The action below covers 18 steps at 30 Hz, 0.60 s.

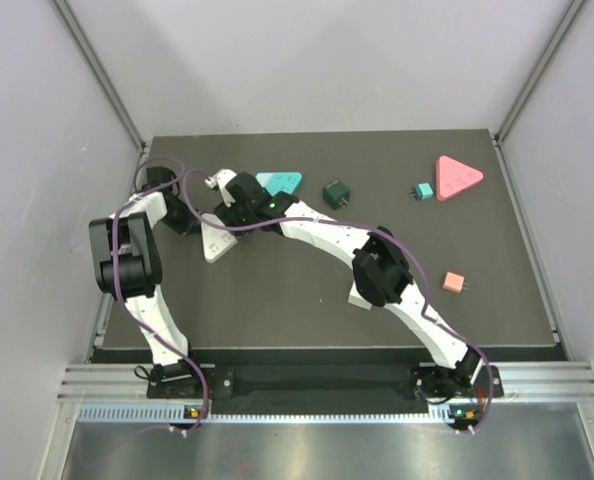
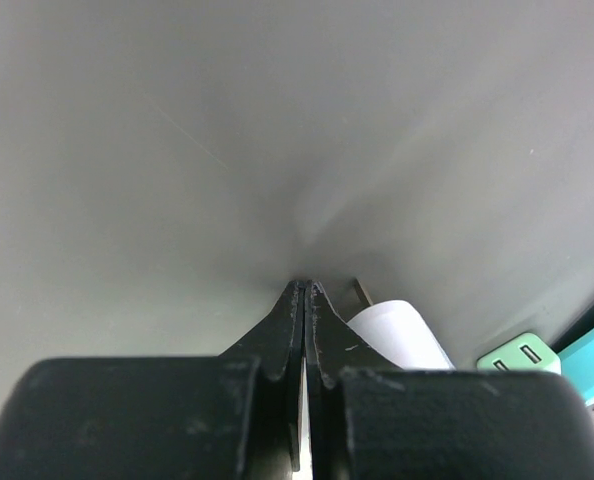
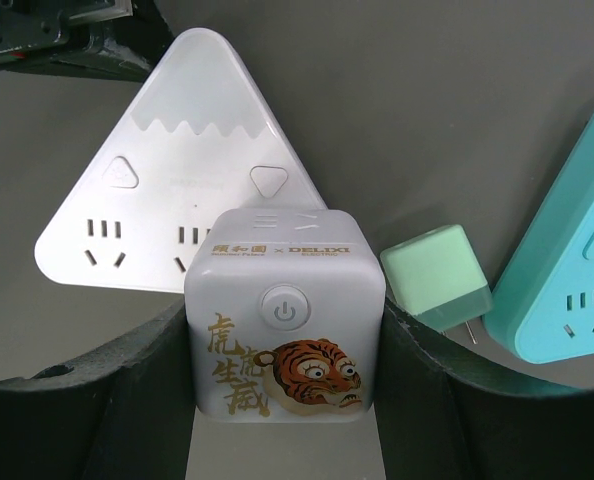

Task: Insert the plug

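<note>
The right jaws pinch the white cube plug by its sides, its far face at the white strip's right-end sockets. The left jaws, pressed together, sit just beside that strip. A mint plug lies before the teal strip. Bare table spreads rightward. Farther are a pink strip and dark-green, teal, salmon and white plugs: three strips, six plugs.

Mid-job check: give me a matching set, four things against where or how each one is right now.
Things:
1. tiger cube
2. mint plug
3. left gripper
4. pink strip

States:
a. shut
b. far right on the table
c. held in the right gripper
d. beside the teal strip

Pairs: 1-c, 2-d, 3-a, 4-b
</note>
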### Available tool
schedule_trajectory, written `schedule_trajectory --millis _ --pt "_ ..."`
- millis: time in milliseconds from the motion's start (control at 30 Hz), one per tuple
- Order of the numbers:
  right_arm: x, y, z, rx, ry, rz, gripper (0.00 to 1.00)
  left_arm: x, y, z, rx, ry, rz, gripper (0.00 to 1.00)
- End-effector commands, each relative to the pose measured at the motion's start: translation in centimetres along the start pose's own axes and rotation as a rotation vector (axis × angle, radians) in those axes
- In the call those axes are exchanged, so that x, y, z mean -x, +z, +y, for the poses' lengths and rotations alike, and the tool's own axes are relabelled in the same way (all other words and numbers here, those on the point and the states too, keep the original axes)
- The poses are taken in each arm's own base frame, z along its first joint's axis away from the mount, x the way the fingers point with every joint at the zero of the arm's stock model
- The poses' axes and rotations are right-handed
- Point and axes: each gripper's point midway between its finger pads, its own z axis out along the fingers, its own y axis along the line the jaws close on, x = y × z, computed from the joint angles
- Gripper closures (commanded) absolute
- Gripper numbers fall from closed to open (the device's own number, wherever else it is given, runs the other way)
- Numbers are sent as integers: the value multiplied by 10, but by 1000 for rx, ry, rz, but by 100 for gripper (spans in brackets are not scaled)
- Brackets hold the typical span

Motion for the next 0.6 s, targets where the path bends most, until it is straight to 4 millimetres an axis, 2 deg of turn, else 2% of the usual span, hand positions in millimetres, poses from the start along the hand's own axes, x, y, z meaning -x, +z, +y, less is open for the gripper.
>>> schedule_trajectory --millis 0,100,133,233,267,300,333,400,433,467,533,567 --pt "-122 35 7 13 7 322 100 -50 -2 -15 -46 12 144 100" --pt "-127 34 6 10 0 353 100 -54 -5 -19 -59 17 147 100" --pt "-121 33 6 7 -2 347 100 -56 -5 -21 -62 21 149 100" --pt "-129 31 6 9 -6 376 100 -67 -7 -26 -67 37 163 100" --pt "-133 30 6 10 -6 385 100 -74 -6 -27 -66 48 172 100" --pt "-128 28 6 11 -2 373 100 -79 -6 -27 -66 50 182 100" --pt "-138 26 6 14 -1 394 100 -83 -5 -28 -67 55 189 100" --pt "-134 20 9 20 12 386 100 -95 -5 -27 -60 70 201 100" --pt "-145 17 9 23 22 410 100 -100 -5 -24 -48 82 202 100" --pt "-140 11 10 25 26 400 100 -101 -5 -22 -41 83 199 100" --pt "-151 7 12 32 29 423 100 -118 -9 -27 -41 122 210 100" --pt "-148 3 11 32 29 417 100 -123 -9 -22 -29 122 218 100"
